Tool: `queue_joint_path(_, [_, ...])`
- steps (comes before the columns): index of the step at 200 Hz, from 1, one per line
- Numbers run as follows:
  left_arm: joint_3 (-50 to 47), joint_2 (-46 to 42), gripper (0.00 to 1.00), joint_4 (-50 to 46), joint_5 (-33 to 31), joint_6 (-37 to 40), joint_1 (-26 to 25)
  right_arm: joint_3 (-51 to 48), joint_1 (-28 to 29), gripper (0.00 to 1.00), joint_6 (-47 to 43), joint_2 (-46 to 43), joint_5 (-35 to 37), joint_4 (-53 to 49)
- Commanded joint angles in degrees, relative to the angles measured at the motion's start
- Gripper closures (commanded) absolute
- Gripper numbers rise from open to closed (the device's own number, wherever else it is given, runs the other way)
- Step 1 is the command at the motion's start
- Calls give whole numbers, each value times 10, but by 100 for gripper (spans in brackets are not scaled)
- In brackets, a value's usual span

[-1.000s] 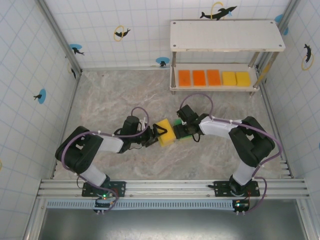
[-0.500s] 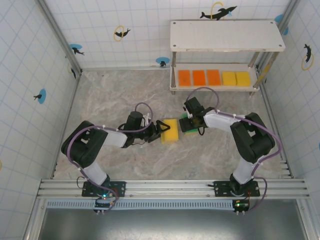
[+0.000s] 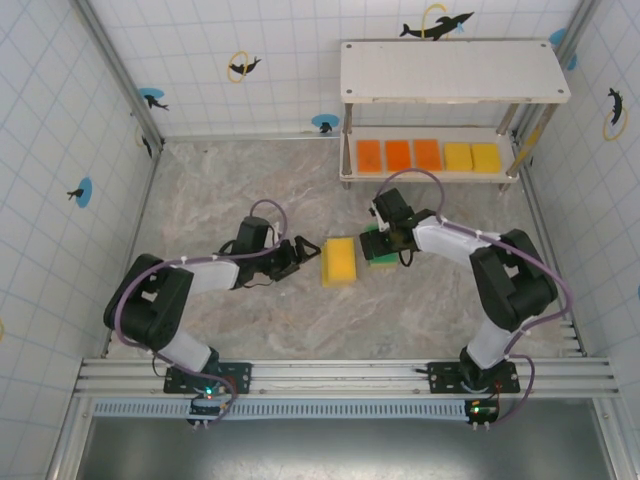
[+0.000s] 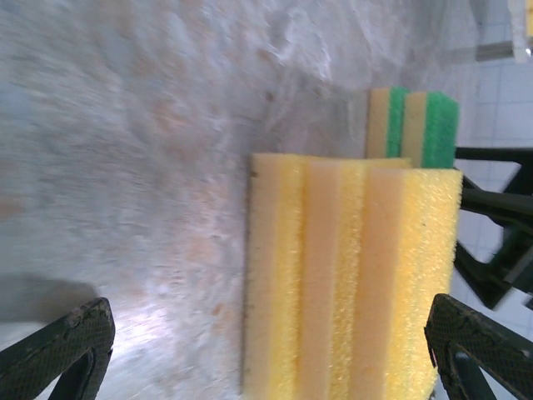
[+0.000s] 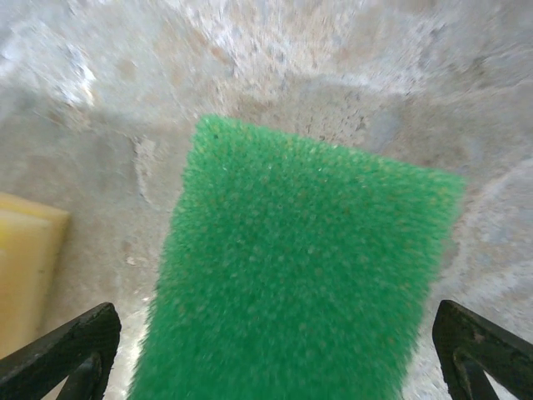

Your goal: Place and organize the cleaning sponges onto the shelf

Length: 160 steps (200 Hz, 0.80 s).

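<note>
Three orange sponges (image 3: 398,154) and two yellow ones (image 3: 471,157) lie in a row on the lower board of the shelf (image 3: 455,72). A stack of yellow sponges (image 3: 339,261) (image 4: 350,275) rests on the table. My left gripper (image 3: 303,252) (image 4: 266,358) stands open just left of it, not touching. Right beside the stack lie green-faced sponges (image 3: 379,254) (image 4: 414,125) (image 5: 300,275). My right gripper (image 3: 384,240) (image 5: 275,358) hovers open over them, its fingers wide on either side of the green face.
The shelf's top board is bare. Tiled walls (image 3: 60,150) close the marble table (image 3: 230,190) in on three sides. The metal rail (image 3: 340,375) with both arm bases runs along the near edge.
My left gripper has let go of the yellow stack and drawn back to the left. My right gripper has opened wider and shifted slightly right and toward the shelf with the green-faced sponges.
</note>
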Motion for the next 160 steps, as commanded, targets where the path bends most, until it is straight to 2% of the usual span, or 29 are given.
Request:
queue_joint_path(1, [17,-29,2,-73,-17,46,18,6,5,1,33,-48,10,-8])
queue_joint_path(71, [32,-48,3,-82,-12,65,41,-43,47,1,97,-117,67,-14])
queue_joint_path(107, [43,-51,2,-94,-11,83,46,-67,63,1,131,-116,92,5])
queue_joint_path(160, [50,-49,2,-98,-14,87,47,-72,67,1,135,-96,112,5])
